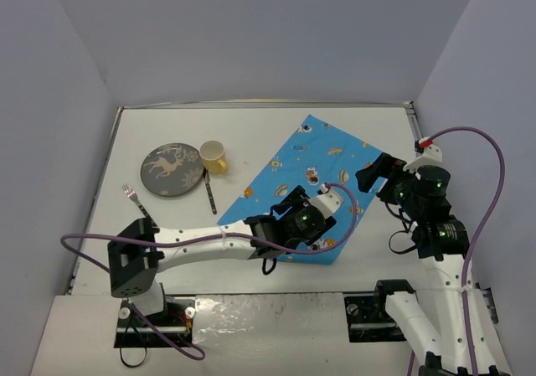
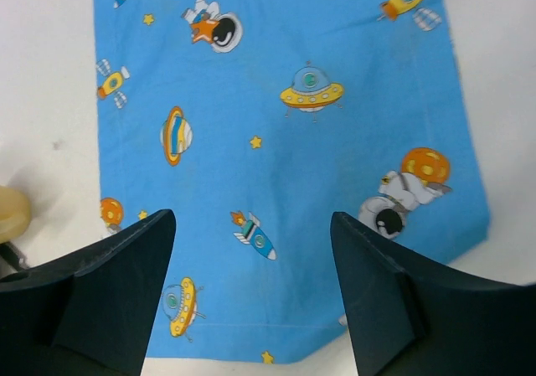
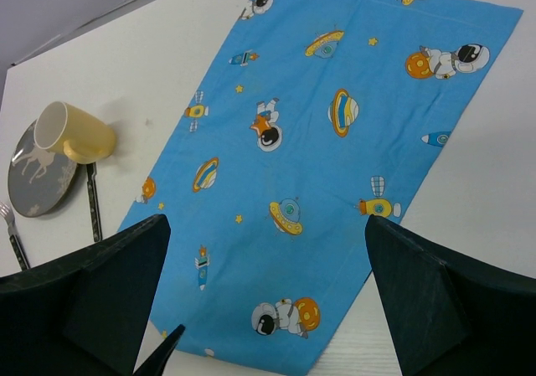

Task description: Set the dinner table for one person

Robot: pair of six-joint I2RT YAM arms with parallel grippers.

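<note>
The white dinner table (image 1: 167, 125) holds a blue cartoon-printed cloth (image 1: 310, 162) lying flat at the centre right. A grey plate (image 1: 172, 169), a yellow mug (image 1: 213, 156) standing upright, a knife (image 1: 209, 193) and a fork (image 1: 138, 205) lie at the left. My left gripper (image 1: 322, 202) hovers open and empty over the cloth's near end (image 2: 285, 141). My right gripper (image 1: 368, 175) is open and empty above the cloth's right edge (image 3: 335, 141). The mug (image 3: 75, 137) and plate (image 3: 38, 175) show in the right wrist view.
Grey walls enclose the table on three sides. The table's metal rim (image 1: 109, 167) runs down the left side beside the fork. A purple cable (image 1: 477, 192) loops off the right arm. The mug's edge (image 2: 12, 213) shows at the left of the left wrist view.
</note>
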